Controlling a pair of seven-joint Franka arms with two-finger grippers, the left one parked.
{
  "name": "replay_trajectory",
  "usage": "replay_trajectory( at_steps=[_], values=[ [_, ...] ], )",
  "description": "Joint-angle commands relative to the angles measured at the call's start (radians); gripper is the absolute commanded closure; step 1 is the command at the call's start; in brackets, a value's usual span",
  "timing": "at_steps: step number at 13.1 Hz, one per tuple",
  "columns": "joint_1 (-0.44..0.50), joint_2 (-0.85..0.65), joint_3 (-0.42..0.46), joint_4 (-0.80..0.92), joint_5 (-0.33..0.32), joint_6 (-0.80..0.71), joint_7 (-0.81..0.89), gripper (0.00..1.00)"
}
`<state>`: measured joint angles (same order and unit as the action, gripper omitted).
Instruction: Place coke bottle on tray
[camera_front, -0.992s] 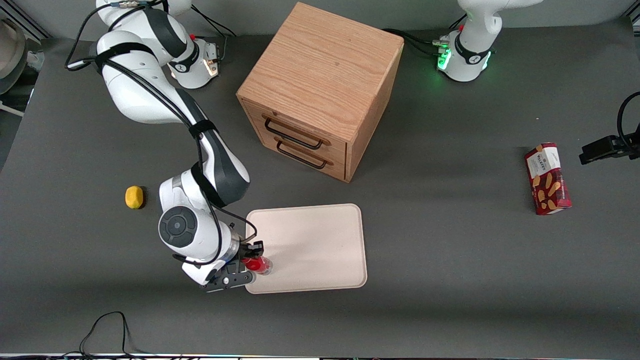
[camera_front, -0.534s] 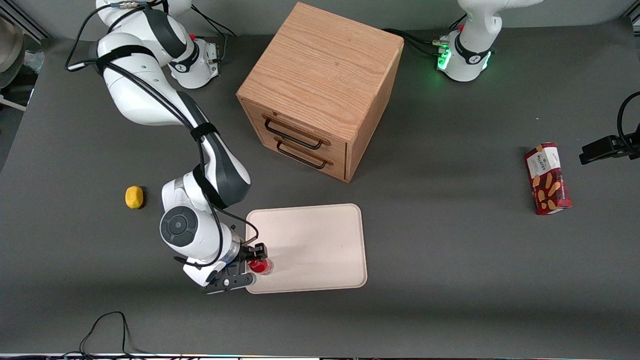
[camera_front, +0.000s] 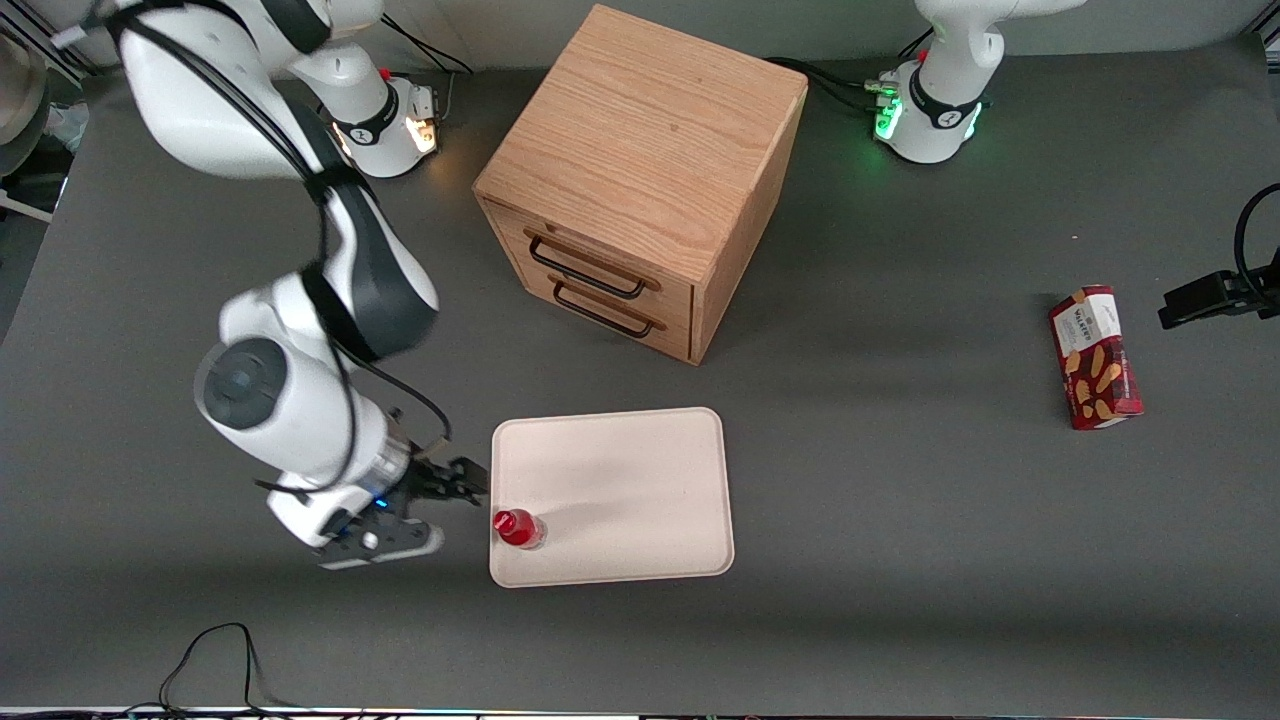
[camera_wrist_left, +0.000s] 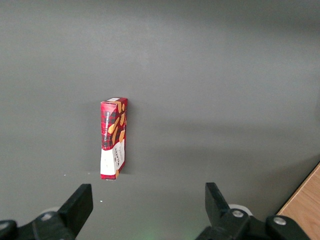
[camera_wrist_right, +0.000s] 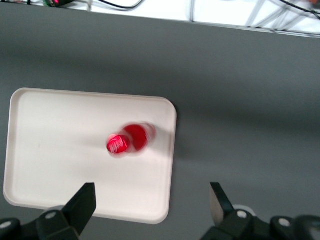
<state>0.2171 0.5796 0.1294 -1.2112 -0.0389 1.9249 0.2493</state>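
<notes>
Looks light and tippy, coke bottle (camera_front: 518, 528) upright near tray (camera_front: 640, 470) corner nearest the working arm, best pinched mid-body, gripper (camera_front: 448, 500) spread apart just off that edge.

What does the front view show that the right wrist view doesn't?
Only the front view shows the wooden two-drawer cabinet and the red snack box lying toward the parked arm's end of the dark grey table. Both views show the gripper's black fingers spread open, with nothing between them. Both show the tiny red coke bottle standing on the cream-white rectangular tray, near its edge.
</notes>
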Motion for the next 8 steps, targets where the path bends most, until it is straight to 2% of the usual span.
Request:
replay_trajectory(
  at_steps=[1,5,7,8],
  values=[
    [-0.012,-0.379,-0.123,-0.435,0.127,0.026,0.004,0.00],
    [-0.010,-0.740,-0.189,-0.779,0.126,-0.038,-0.002,0.00],
    [-0.010,-0.851,-0.218,-0.890,0.113,-0.044,-0.018,0.00],
    [-0.010,-0.865,-0.218,-0.895,0.072,-0.073,-0.024,0.00]
  ],
)
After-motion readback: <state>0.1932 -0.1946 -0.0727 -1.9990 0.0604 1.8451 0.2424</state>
